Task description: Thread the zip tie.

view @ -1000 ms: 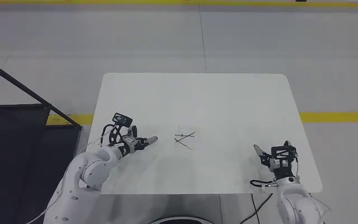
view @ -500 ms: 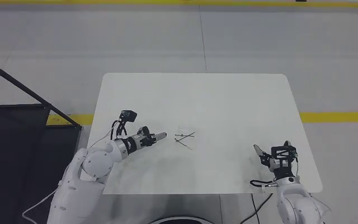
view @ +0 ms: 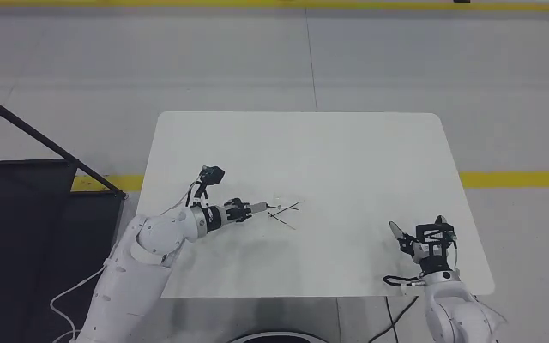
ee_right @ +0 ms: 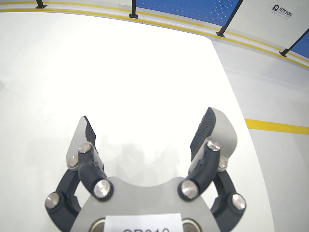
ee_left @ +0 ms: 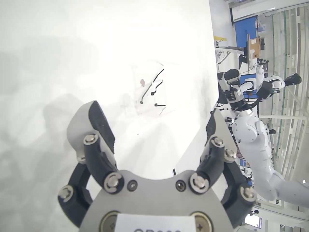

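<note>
- Our left end effector (ee_left: 155, 121) is wide open and empty, just short of the zip ties (ee_left: 152, 88).
- The zip ties lie crossed near the middle of the worktop (view: 360, 154).
- We think it should go slow and pinch only one tie, near its end.
- Our right end effector (ee_right: 148, 121) is wide open too, well apart.

The left gripper (ee_left: 153, 107) hung low over the white table (ee_left: 72, 37), its jaws spread wide. Just ahead of its fingertips lay three thin black zip ties (ee_left: 152, 93), close together, on what looked like a clear sheet (ee_left: 144, 73). The right gripper hung over the table near its right edge, well apart from them.
</note>
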